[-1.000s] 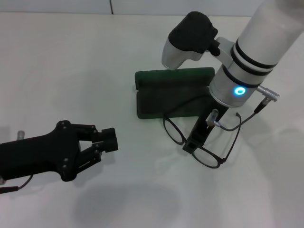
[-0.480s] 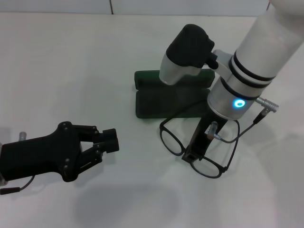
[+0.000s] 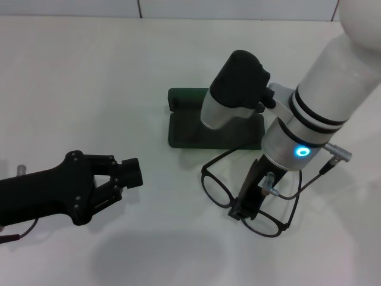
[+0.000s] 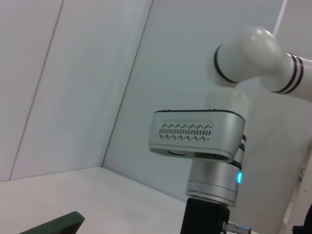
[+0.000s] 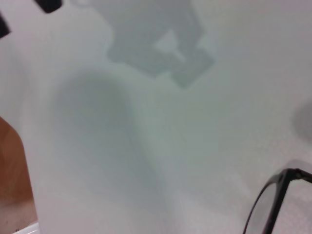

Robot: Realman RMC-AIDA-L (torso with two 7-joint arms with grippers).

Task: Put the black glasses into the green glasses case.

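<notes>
The green glasses case (image 3: 189, 127) lies open at mid-table, its lid toward the far side and its right part hidden behind my right arm's wrist. A corner of the case (image 4: 54, 224) also shows in the left wrist view. The black glasses (image 3: 218, 189) are just in front of the case, temples pointing back toward it. My right gripper (image 3: 240, 211) comes down from above and is shut on the bridge between the lenses. One lens rim of the glasses (image 5: 273, 204) appears in the right wrist view. My left gripper (image 3: 132, 173) hovers shut at the near left, apart from both.
The white table (image 3: 89, 77) carries nothing else. Seams in the wall run up from the far edge. My right forearm (image 3: 324, 95) crosses above the table's right side.
My right gripper has drawn the black glasses toward the near edge, away from the case, so the temples no longer lie over it. The left gripper shifted slightly left.
</notes>
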